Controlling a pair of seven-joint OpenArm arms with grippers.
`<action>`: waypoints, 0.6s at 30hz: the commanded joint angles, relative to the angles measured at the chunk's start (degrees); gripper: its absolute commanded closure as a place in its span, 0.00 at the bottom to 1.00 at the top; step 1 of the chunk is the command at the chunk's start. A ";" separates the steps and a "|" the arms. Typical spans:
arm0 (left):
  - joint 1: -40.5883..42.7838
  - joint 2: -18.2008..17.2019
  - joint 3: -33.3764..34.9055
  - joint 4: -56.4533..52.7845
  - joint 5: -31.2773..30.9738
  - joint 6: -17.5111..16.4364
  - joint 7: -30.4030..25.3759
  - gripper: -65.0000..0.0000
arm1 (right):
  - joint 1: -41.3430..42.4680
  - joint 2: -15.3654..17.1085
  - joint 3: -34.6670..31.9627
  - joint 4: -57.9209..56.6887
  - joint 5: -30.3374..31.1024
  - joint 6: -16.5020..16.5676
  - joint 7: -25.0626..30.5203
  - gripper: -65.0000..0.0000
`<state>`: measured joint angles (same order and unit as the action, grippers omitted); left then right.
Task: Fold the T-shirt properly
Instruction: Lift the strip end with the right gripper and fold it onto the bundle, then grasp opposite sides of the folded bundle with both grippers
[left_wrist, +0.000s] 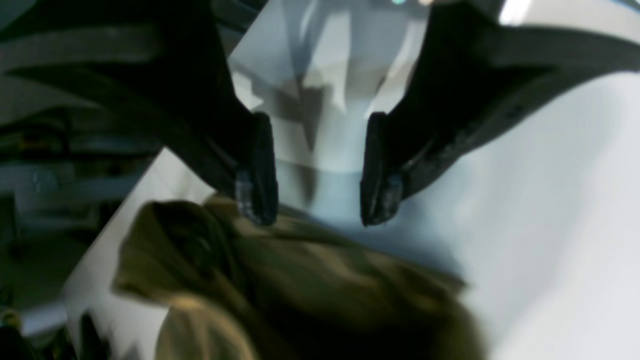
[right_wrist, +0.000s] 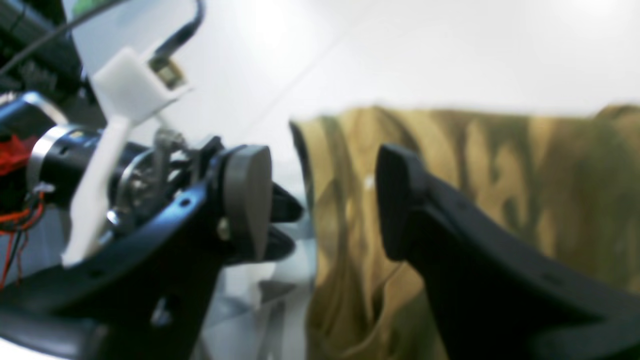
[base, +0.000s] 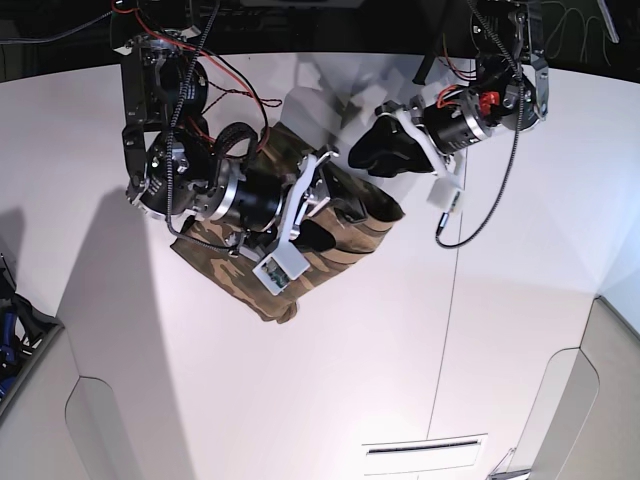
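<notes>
The camouflage T-shirt lies bunched and partly folded on the white table, under both arms. My right gripper hovers over the shirt's middle with its jaws wide apart. In the right wrist view the right gripper is open and the shirt shows between and behind the fingers. My left gripper is at the shirt's far right edge. In the left wrist view the left gripper is open and empty, with its tips just above the edge of the shirt.
The table's edge runs close to the shirt in the left wrist view, with dark clutter beyond it. A seam and a slot mark the table toward the front. Loose cables hang from the left arm.
</notes>
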<state>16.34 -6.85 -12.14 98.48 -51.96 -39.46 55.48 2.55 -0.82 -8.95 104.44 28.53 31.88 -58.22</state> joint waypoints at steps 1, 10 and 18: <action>-0.11 -0.83 -1.20 1.03 -2.82 -0.54 -1.03 0.54 | 0.94 -0.28 0.44 0.83 -0.02 0.02 2.14 0.49; 3.15 -2.93 -6.84 15.61 -6.16 -0.54 -0.09 0.82 | 4.59 -0.28 13.05 0.81 -2.80 -0.83 4.24 1.00; 4.13 -2.97 -0.09 22.53 -5.88 -0.54 -1.84 0.82 | 6.93 0.04 24.20 0.74 -2.84 -0.81 4.24 1.00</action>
<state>20.62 -9.67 -11.97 119.98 -56.27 -39.44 55.18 8.43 -0.95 15.31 104.44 24.58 30.85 -55.53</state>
